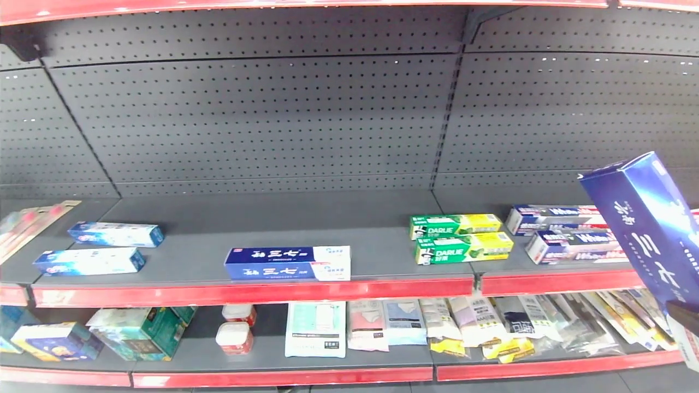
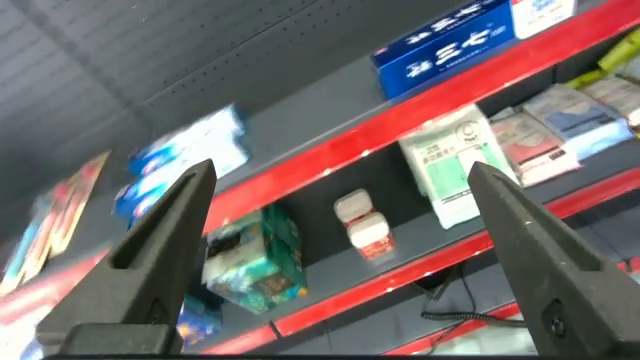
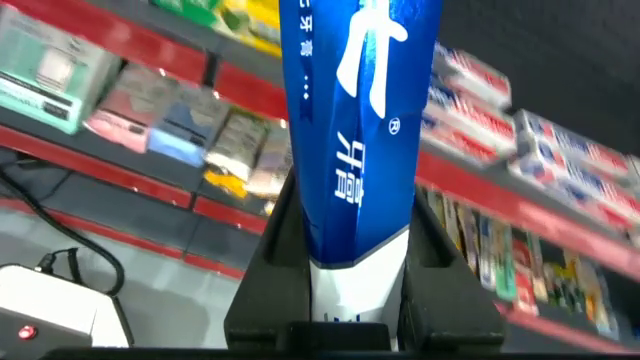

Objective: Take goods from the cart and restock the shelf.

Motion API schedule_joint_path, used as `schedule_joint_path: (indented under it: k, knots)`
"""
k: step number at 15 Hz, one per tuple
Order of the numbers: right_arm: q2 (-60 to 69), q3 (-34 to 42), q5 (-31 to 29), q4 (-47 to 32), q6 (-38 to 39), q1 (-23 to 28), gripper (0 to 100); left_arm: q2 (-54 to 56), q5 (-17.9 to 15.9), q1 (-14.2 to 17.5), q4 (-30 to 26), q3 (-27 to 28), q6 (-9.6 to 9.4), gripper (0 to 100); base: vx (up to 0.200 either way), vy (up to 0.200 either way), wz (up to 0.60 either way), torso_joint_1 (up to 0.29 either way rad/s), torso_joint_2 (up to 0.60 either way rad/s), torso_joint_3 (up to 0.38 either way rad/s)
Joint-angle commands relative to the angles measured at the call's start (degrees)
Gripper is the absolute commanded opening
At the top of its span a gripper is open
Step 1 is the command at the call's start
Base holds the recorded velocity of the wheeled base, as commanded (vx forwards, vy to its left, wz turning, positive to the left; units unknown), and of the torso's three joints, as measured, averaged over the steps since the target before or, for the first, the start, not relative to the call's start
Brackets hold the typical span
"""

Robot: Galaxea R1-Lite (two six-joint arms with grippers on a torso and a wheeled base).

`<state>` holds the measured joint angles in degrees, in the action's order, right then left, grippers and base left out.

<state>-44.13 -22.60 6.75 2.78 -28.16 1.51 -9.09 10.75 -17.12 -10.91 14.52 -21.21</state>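
1. Right wrist view: right gripper (image 3: 355, 230) clamps blue toothpaste box (image 1: 647, 218), well right of matching box (image 1: 288, 262) on shelf (image 1: 251, 293).
2. Empty left gripper (image 2: 340, 215) spread wide.
3. Lay it flat beside matching box.

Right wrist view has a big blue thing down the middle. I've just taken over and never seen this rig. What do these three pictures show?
You are driving a two-armed robot facing a store shelf. The head view looks forward and down from its head; each wrist view comes from a camera on one arm. The blue thing is a blue toothpaste box, clamped between the fingers of the right gripper; the head view shows it at the right edge. The left gripper is open and holds nothing. On the upper level lie a matching blue box near the middle, two light blue boxes to the left, and green boxes and red, white and blue boxes to the right.
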Motion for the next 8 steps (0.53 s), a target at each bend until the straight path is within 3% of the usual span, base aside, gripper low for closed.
schedule_joint_path:
  k: [1,6,8]
  knots:
    - [-0.3,0.0,0.0,0.0,0.0,0.0,0,0.0,0.1,0.0,0.0,0.1,0.03,100,0.0,0.0,0.6,0.007,0.0,-0.002]
    - [-0.2,-0.1,0.0,0.0,0.0,0.0,0,1.4,0.1,0.0,-0.1,-0.1,0.38,100,0.0,0.0,0.6,0.004,0.01,0.003]
    - [-0.3,0.0,-0.1,0.0,-0.4,0.0,0,2.0,0.1,0.1,-0.1,-0.5,0.47,100,0.0,0.0,0.0,0.0,0.0,0.0]
